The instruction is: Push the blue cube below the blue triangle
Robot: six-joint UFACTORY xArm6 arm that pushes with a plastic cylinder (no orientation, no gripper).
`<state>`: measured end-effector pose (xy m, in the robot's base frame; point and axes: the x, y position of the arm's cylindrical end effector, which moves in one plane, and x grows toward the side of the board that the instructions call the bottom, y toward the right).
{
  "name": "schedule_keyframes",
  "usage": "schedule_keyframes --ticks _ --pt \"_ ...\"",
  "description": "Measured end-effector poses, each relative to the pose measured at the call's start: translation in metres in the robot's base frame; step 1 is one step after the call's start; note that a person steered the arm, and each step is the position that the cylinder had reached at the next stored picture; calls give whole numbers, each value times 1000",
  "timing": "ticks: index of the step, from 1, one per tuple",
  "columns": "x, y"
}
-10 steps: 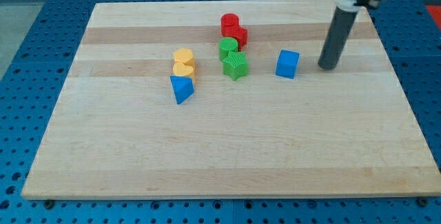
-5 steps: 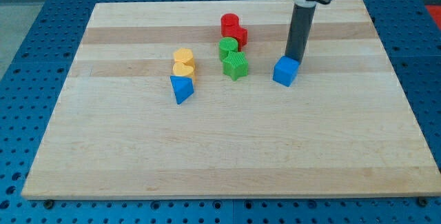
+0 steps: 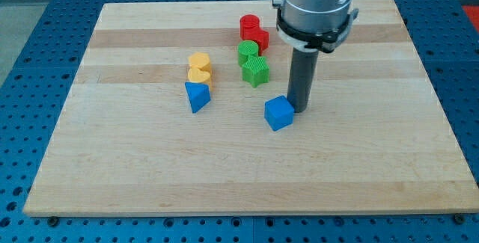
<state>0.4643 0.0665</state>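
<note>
Our tip presses against the blue cube at its upper right; the cube sits well right of the blue triangle, so we judge most pushing remains.

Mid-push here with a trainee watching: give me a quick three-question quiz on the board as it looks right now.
1. True or false: my tip is at the blue cube's upper-right side in the view.
2. Which block lies nearest the blue triangle? A) red B) yellow C) green
3. Fill in: the blue cube sits to the view's ____ of the blue triangle.

Key:
1. True; the tip is close against the cube.
2. B; the yellow blocks sit just above the triangle.
3. Right; it is also slightly lower in the view, not yet below the triangle.
</note>
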Motion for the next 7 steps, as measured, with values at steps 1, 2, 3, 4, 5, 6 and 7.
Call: schedule_keyframes --ticks 1,2,3,4,5,6,7 --pt "15 -6" --pt "27 -6" --pt "28 -14" --pt "33 -29" --pt "39 -48" --pt "44 -69" --pt "44 -90"
